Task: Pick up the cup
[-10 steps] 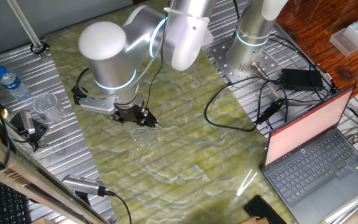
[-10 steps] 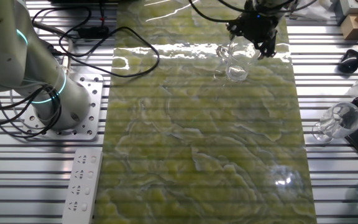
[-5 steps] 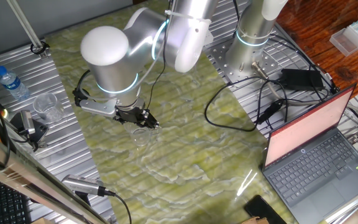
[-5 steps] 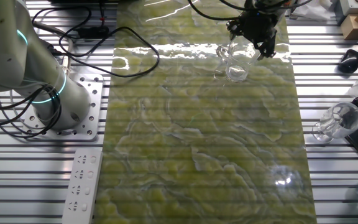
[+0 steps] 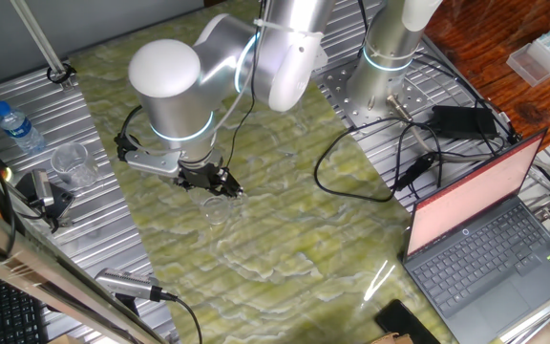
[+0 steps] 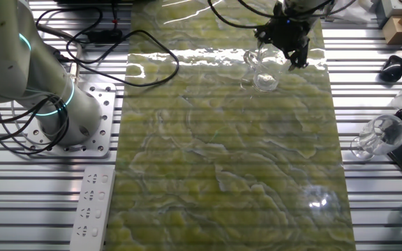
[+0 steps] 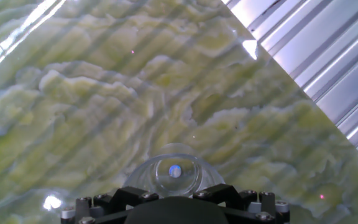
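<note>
Hard to make out, first: the fingertips of the gripper [image 5: 220, 184] merge into one dark cluster in one fixed view, and the hand view cuts them off at its bottom edge, with the black jointed fingers showing apart on both sides of the housing. The jaws stand wide, not closed on glass.

The cup [image 5: 217, 208] sits upright on the green marbled mat [image 5: 285, 220], directly below and just in front of the hand. In one fixed view only a faint round rim and a pale base read against the mat. In the other fixed view the gripper [image 6: 289, 42] hangs over the far rim of the cup [image 6: 263, 72], whose clear walls show as a bright ring with a glinting loop on the left side, possibly a handle. Touching or just apart cannot be settled there.

In the hand view the cup [image 7: 175, 173] fills the lower centre, right against the housing, seen down through its open mouth, with a small bright spot at the bottom.

Off to the side of the hand, well apart on the ribbed metal table [image 5: 103, 205], stand a second clear cup [image 5: 73, 164] and a water bottle with a blue cap [image 5: 17, 126]. In the other fixed view that second cup [image 6: 379, 135] appears near the right edge.
</note>
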Tool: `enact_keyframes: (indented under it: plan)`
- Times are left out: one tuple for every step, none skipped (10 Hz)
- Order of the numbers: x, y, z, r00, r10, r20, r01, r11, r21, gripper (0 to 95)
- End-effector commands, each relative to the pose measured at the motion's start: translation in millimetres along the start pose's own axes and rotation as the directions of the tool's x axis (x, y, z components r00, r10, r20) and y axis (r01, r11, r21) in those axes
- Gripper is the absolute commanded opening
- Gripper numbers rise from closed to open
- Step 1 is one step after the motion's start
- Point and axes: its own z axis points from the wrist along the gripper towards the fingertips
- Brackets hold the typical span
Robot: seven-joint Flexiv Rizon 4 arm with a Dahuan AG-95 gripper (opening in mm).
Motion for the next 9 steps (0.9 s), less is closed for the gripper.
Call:
enact_keyframes:
  plan:
    - [-0.2,-0.1,-0.6,1.0,-0.005,-0.002,0.005,1.0,0.0,95.0]
    - [-0.3,-0.1,-0.5,1.0,-0.005,0.0,0.005,1.0,0.001,76.0]
    - [-0.4,-0.1,-0.5,1.0,-0.005,0.0,0.005,1.0,0.003,76.0]
    - [-0.4,-0.1,-0.5,1.0,-0.004,0.001,0.004,1.0,0.003,76.0]
    - [-0.4,0.0,-0.5,1.0,-0.004,0.002,0.004,1.0,0.004,57.0]
    - [-0.4,0.0,-0.5,1.0,-0.004,0.002,0.004,1.0,0.004,57.0]
    - [-0.4,0.0,-0.5,1.0,-0.004,0.002,0.004,1.0,0.004,57.0]
    - [-0.4,0.0,-0.5,1.0,-0.004,0.002,0.004,1.0,0.004,57.0]
    - [-0.4,0.0,-0.5,1.0,-0.004,0.002,0.004,1.0,0.004,57.0]
